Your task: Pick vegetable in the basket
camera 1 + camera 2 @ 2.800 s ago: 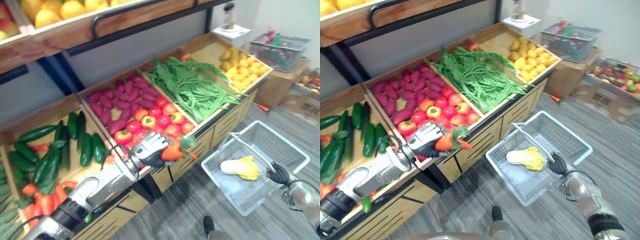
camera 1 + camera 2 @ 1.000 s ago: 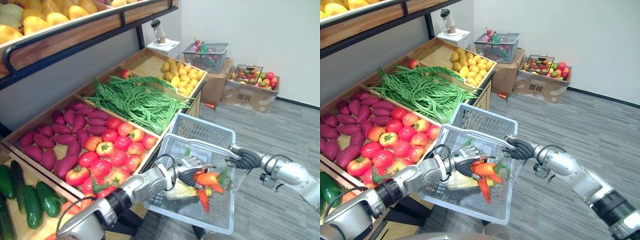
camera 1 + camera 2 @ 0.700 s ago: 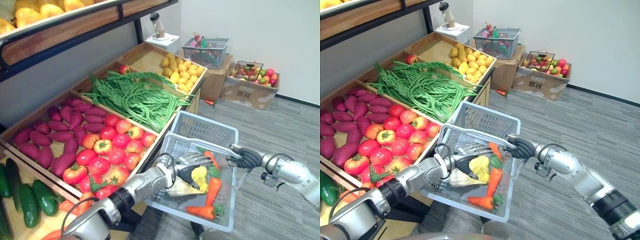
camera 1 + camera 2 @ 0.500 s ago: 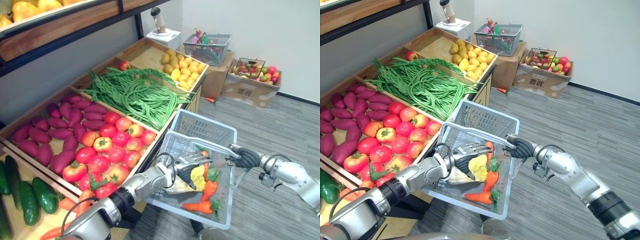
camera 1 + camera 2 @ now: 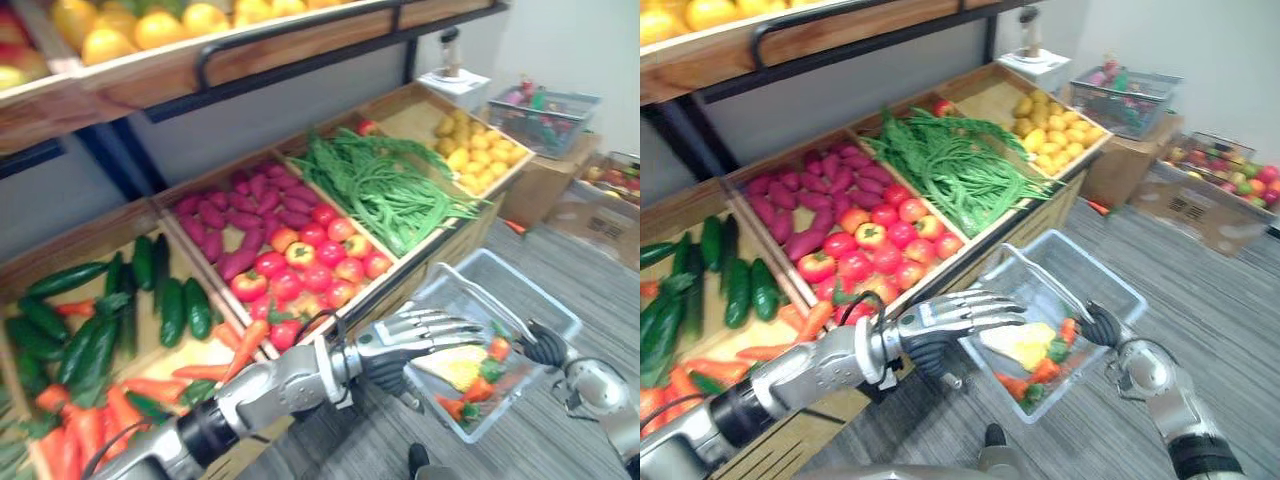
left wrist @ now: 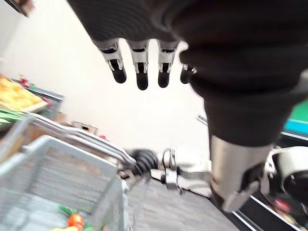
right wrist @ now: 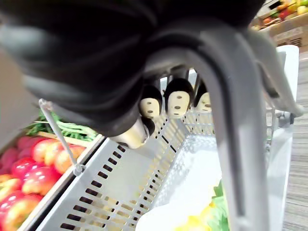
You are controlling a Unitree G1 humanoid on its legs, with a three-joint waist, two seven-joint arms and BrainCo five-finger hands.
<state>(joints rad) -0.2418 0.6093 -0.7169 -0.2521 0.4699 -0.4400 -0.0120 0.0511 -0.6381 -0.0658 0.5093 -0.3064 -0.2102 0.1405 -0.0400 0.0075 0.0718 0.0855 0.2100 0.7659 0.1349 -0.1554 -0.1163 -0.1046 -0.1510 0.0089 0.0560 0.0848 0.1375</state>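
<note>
A clear grey plastic basket [image 5: 1105, 265] hangs beside the vegetable stall, and my right hand [image 5: 545, 345] is shut on its handle [image 7: 236, 120]. In the basket lie a yellow-white cabbage [image 5: 455, 367] and orange carrots [image 5: 492, 350] with green tops. My left hand [image 5: 385, 358] hovers at the basket's stall side, just above its rim, fingers [image 6: 139, 67] straight and spread, holding nothing. The left wrist view looks past those fingers to the right hand [image 6: 142, 161] on the handle and a carrot [image 6: 74, 220] below.
The stall's wooden bins hold cucumbers [image 5: 170, 300], loose carrots [image 5: 150, 385], purple sweet potatoes [image 5: 230, 210], tomatoes [image 5: 310, 265], green beans [image 5: 390, 190] and yellow produce [image 5: 480, 150]. Cardboard boxes [image 5: 1210, 200] stand on the grey floor far right, another basket on top of one.
My left hand let the carrots drop into the basket, opened, and drew back out to its stall side. The camera has swung back toward the stall. The right hand keeps the handle.
</note>
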